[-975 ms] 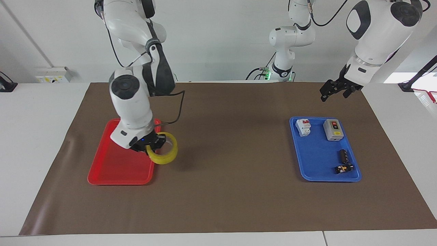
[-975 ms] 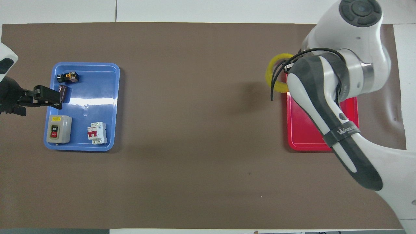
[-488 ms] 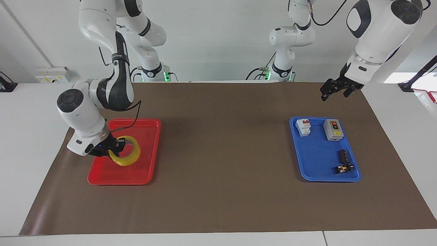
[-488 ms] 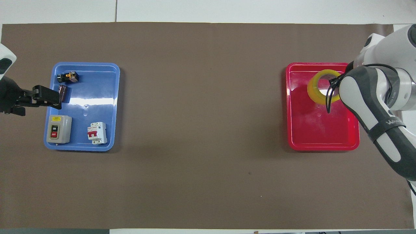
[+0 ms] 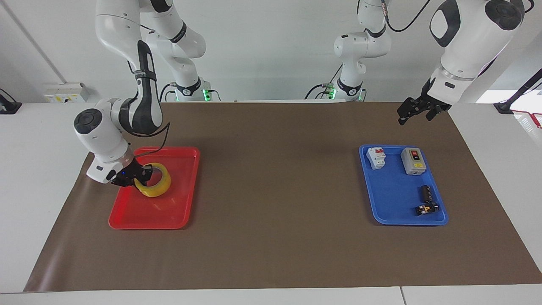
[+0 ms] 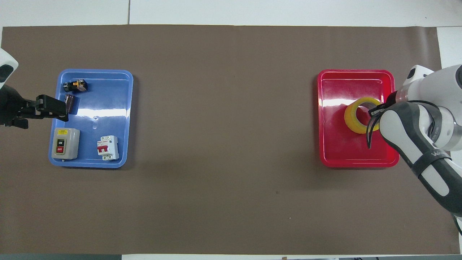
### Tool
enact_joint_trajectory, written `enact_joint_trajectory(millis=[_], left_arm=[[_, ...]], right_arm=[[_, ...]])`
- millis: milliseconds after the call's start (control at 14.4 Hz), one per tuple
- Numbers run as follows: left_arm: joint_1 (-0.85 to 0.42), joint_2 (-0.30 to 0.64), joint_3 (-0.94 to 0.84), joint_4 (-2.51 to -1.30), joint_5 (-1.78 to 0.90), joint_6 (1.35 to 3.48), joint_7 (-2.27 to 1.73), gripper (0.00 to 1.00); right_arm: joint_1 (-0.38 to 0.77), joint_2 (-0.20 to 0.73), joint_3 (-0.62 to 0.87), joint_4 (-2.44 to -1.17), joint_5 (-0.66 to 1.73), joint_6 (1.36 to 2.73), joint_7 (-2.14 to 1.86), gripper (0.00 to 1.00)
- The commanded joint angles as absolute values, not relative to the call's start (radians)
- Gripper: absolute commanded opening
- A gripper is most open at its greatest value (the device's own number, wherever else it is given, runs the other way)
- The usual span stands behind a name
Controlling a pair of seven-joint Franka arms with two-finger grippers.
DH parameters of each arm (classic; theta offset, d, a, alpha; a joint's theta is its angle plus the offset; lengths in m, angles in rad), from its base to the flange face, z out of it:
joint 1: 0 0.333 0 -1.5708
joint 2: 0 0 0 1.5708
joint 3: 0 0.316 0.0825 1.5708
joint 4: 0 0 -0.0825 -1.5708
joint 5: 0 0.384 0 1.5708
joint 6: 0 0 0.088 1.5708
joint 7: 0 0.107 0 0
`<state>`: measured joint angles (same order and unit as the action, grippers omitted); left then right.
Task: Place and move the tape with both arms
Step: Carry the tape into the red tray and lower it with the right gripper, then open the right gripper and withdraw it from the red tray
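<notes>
The right gripper (image 5: 137,178) has its black fingers closed on the wall of the translucent yellow roll of packing tape (image 5: 156,185), which sits low in the shallow red plastic tray (image 5: 173,214) at the right arm's end of the brown-covered worktop (image 5: 275,178) (whether the roll touches the tray floor is unclear). The left gripper (image 5: 413,112) waits with fingers parted over the worktop beside the blue plastic tray (image 5: 394,192).

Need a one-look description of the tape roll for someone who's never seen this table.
Find the red tray at the right arm's end of the table. The tape is the only thing in it, gripped by the right gripper. It is a translucent yellow ring; the other small items sit in the blue tray.
</notes>
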<state>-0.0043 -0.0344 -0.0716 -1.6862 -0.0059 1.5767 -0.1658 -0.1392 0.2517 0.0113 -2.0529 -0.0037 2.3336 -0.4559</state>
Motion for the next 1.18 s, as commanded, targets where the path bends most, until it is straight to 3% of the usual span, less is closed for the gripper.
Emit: enact_joint_trajectory(millis=[0, 279, 348, 418, 697, 1114], left_arm=[[0.003, -0.051, -0.074, -1.698, 0.005, 1.582, -0.158, 1.00], [0.003, -0.051, -0.074, -1.698, 0.005, 1.582, -0.158, 1.00], [0.003, -0.051, -0.074, -1.698, 0.005, 1.582, -0.158, 1.00], [0.003, -0.051, -0.074, -1.698, 0.005, 1.582, -0.158, 1.00], [0.003, -0.051, -0.074, -1.698, 0.005, 1.582, -0.158, 1.00], [0.003, -0.051, -0.074, -1.698, 0.005, 1.583, -0.158, 1.00]], right_arm=[[-0.163, 0.206, 0.028, -2.141, 0.021, 2.416, -0.497, 0.00], [-0.163, 0.204, 0.026, -2.167, 0.021, 2.431, -0.511, 0.00], [-0.163, 0.204, 0.026, -2.166, 0.021, 2.431, -0.503, 0.55], [-0.163, 0.204, 0.026, -2.158, 0.021, 2.425, -0.502, 1.00], [-0.144, 0.149, 0.026, -2.053, 0.018, 2.289, -0.375, 1.00], [-0.120, -0.038, 0.037, -1.892, -0.031, 1.926, -0.017, 1.00]])
